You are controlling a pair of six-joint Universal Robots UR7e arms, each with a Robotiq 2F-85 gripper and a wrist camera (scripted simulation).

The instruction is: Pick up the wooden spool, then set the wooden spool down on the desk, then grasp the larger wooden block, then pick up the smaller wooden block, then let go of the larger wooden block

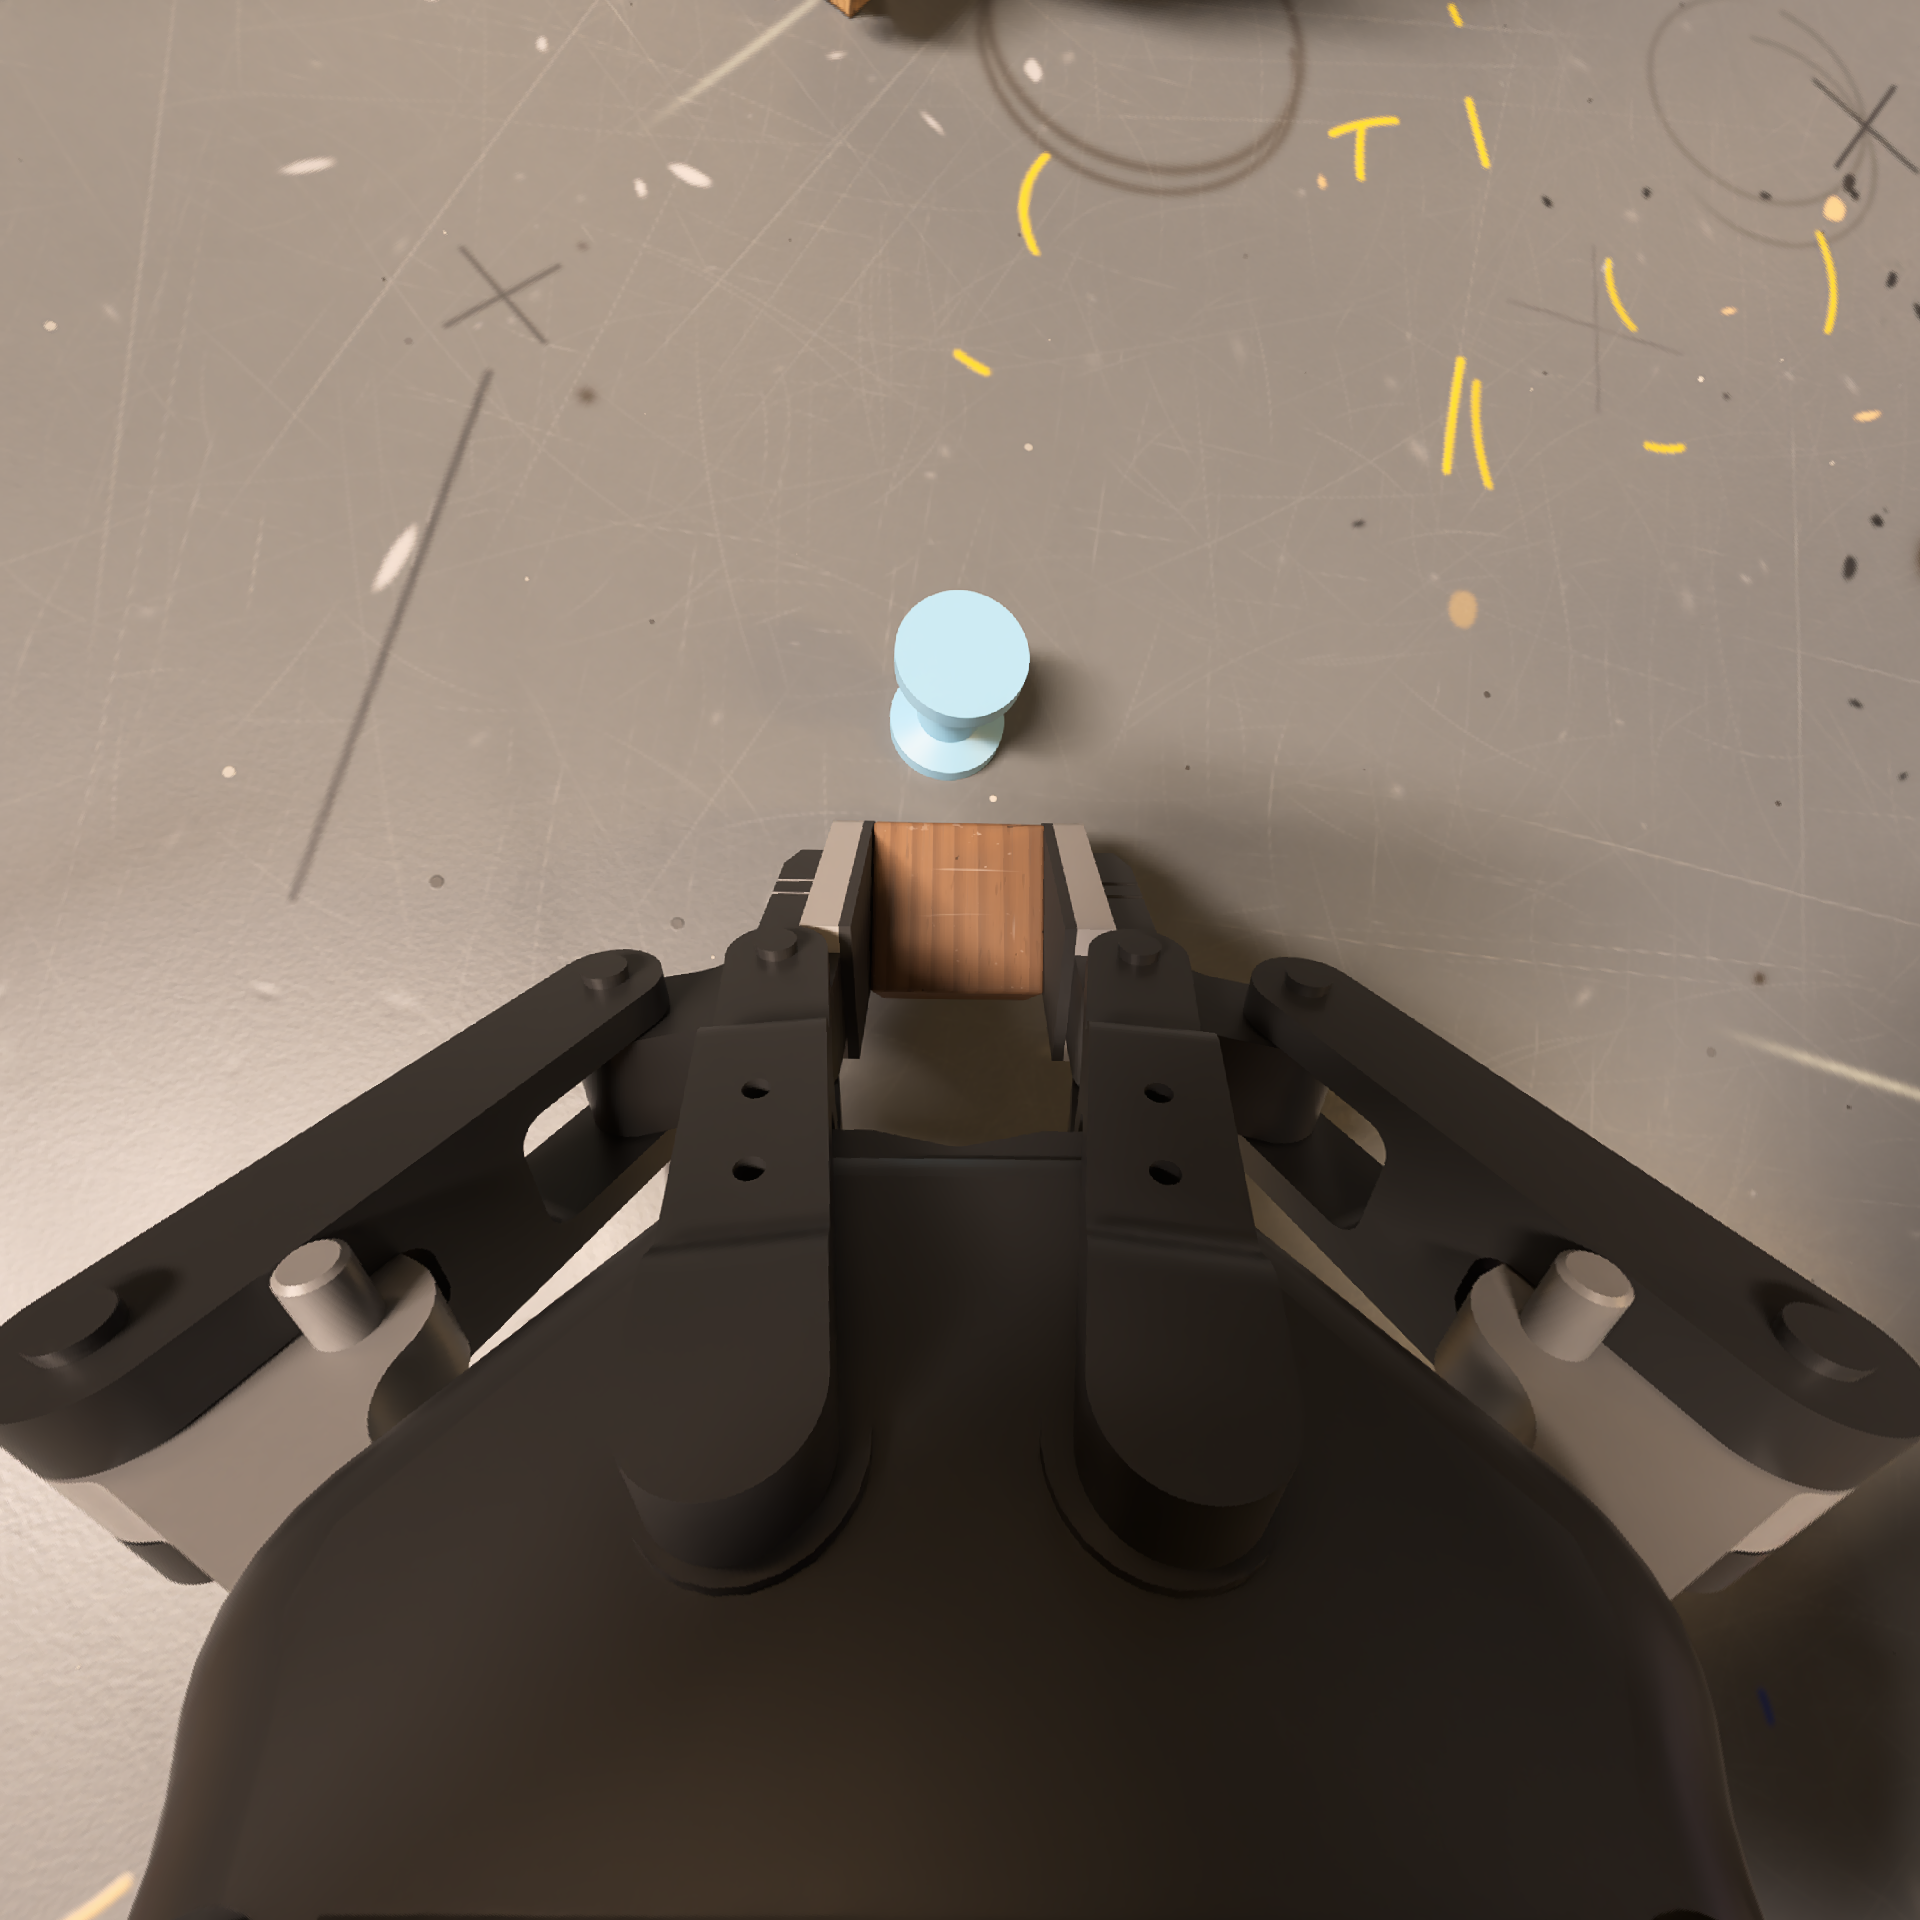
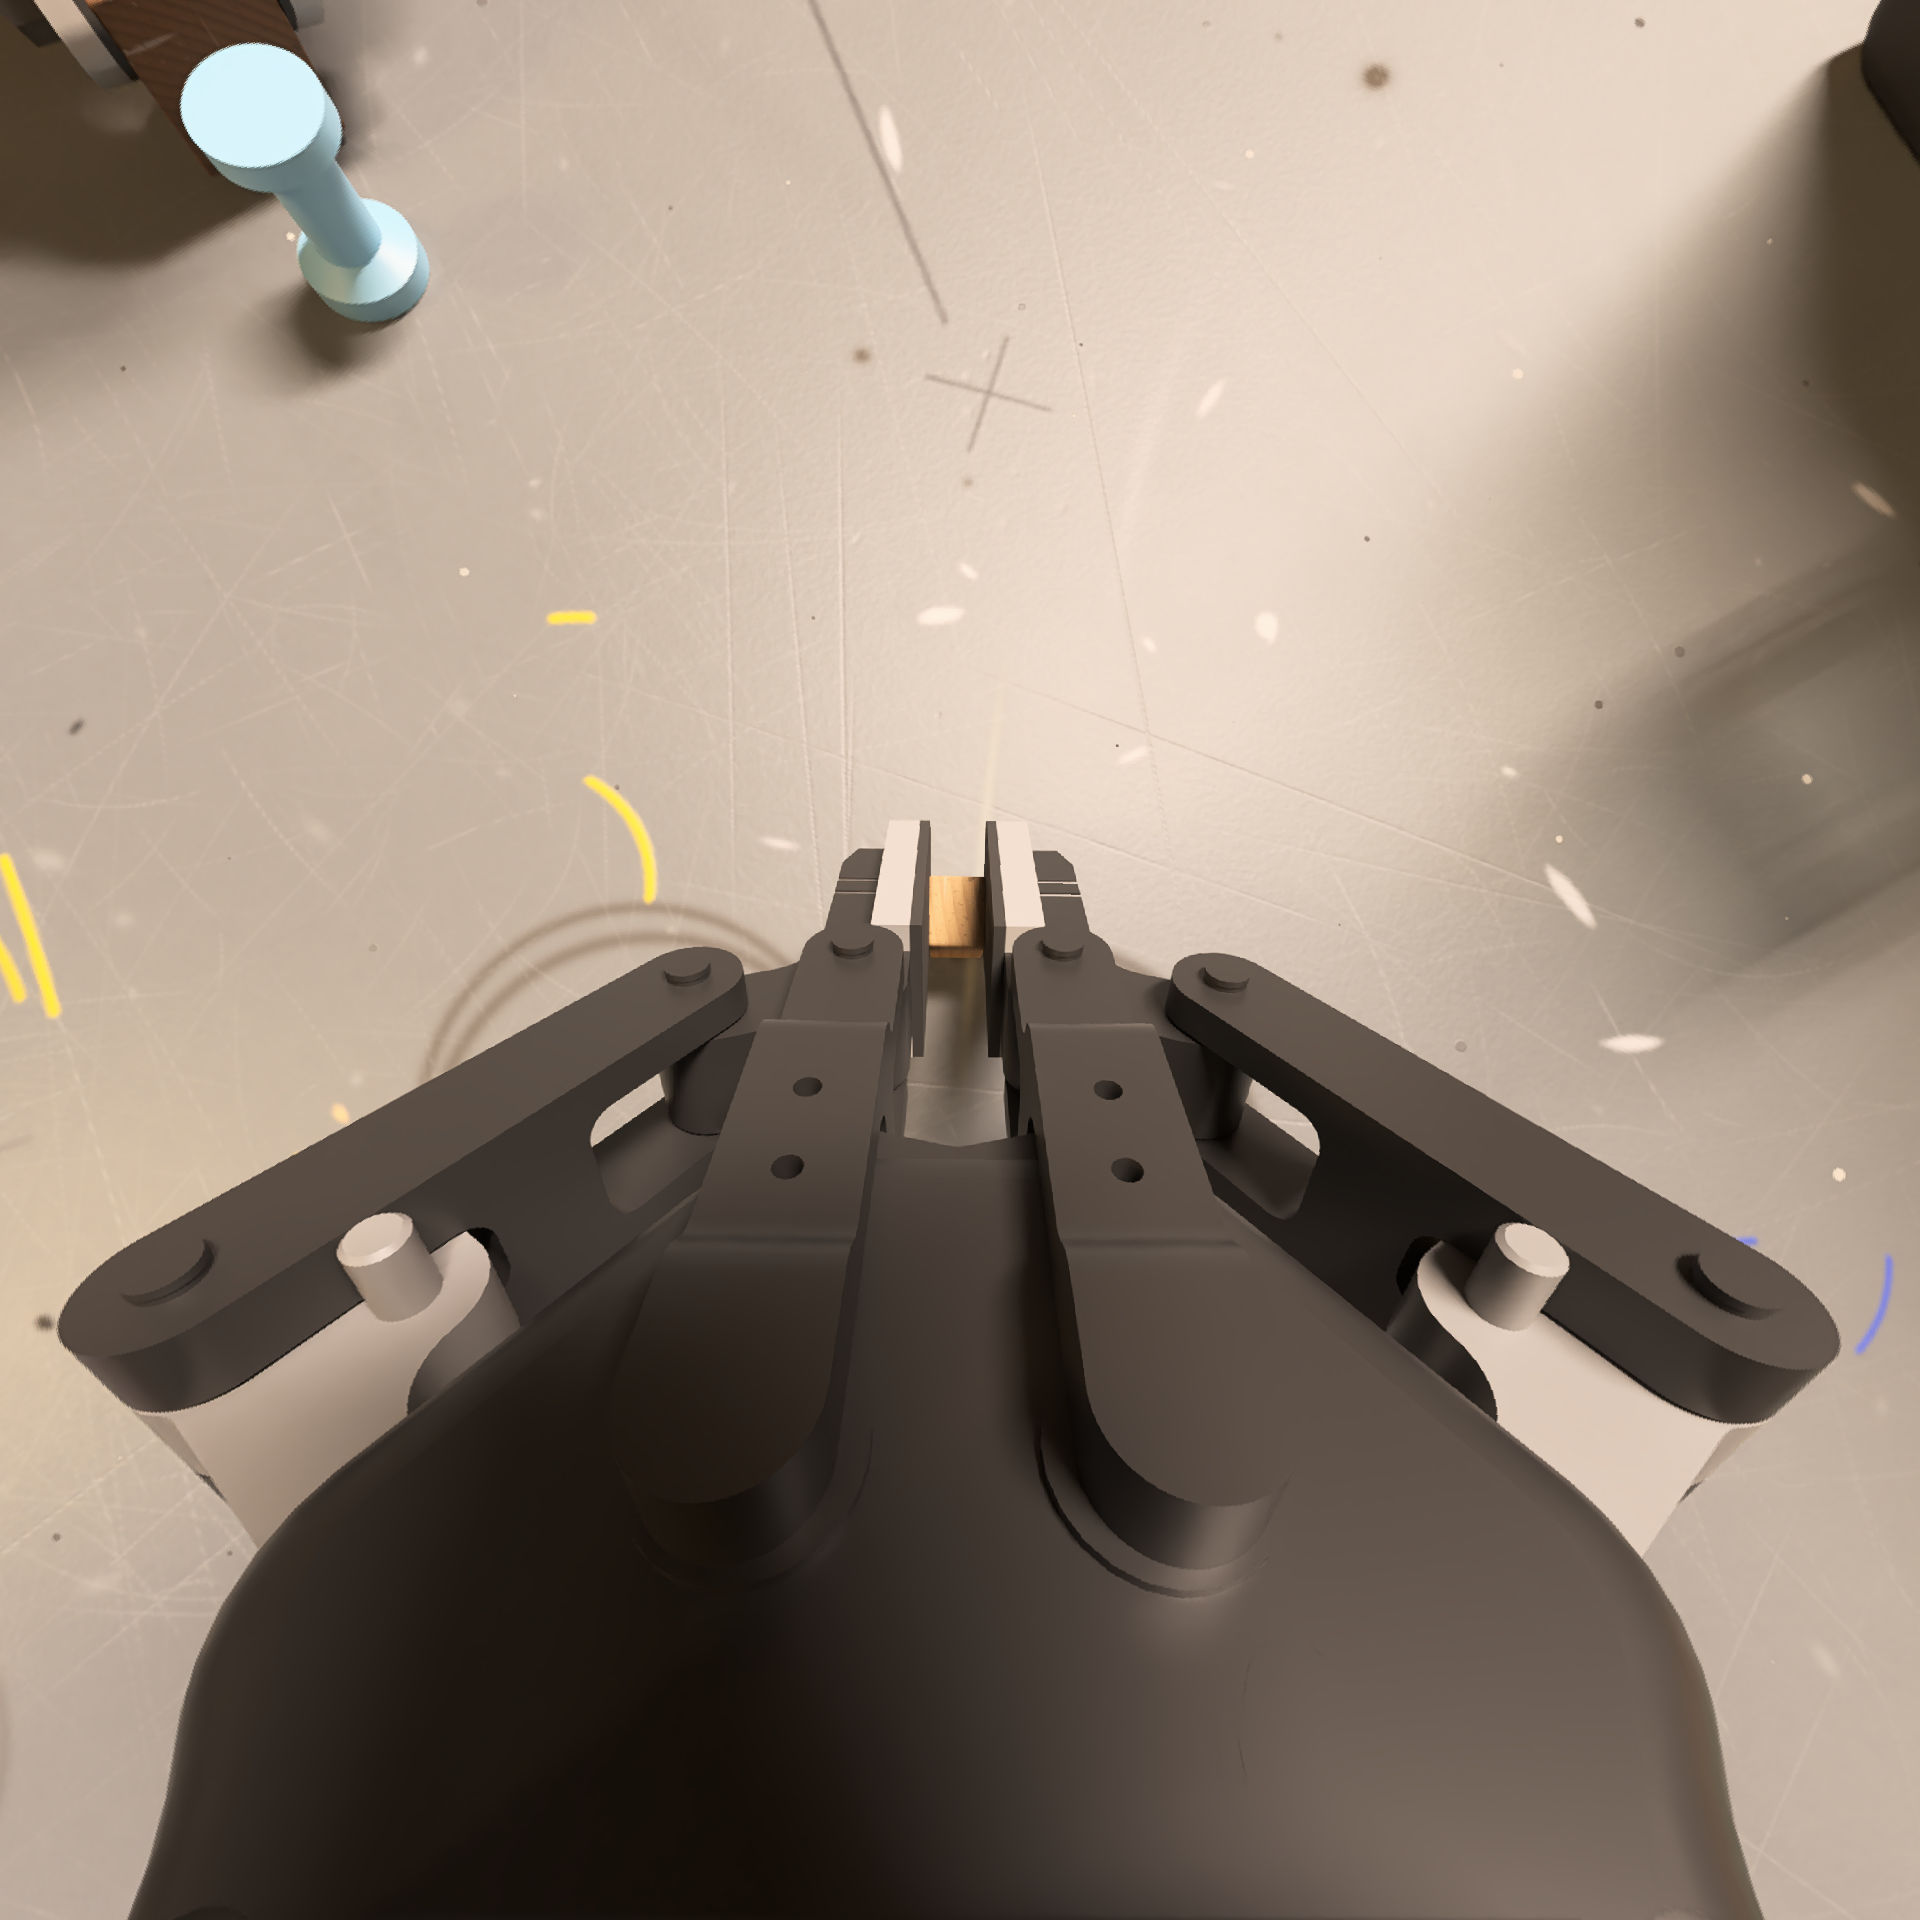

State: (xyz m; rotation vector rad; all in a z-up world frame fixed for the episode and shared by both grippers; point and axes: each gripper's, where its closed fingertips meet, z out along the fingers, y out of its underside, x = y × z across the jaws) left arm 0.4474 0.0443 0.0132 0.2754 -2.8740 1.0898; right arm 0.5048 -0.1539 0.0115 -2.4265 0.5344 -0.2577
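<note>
My left gripper (image 1: 958, 883) is shut on the larger wooden block (image 1: 956, 909), a reddish-brown cube held between its pads. The pale blue spool (image 1: 958, 681) stands upright on the desk just beyond its fingertips. My right gripper (image 2: 956, 878) is shut on the smaller wooden block (image 2: 956, 912), a light tan cube held above the desk. In the right wrist view the spool (image 2: 301, 177) stands at the top left, with the larger block (image 2: 156, 42) and part of the left gripper behind it. The smaller block's corner (image 1: 852, 5) shows at the top edge of the left wrist view.
The grey desk (image 1: 520, 623) is scratched and marked with yellow strokes, dark crosses and ring stains. A dark shadow (image 2: 1787, 810) falls across the right side in the right wrist view, and a dark shape (image 2: 1896, 62) sits at its top right corner.
</note>
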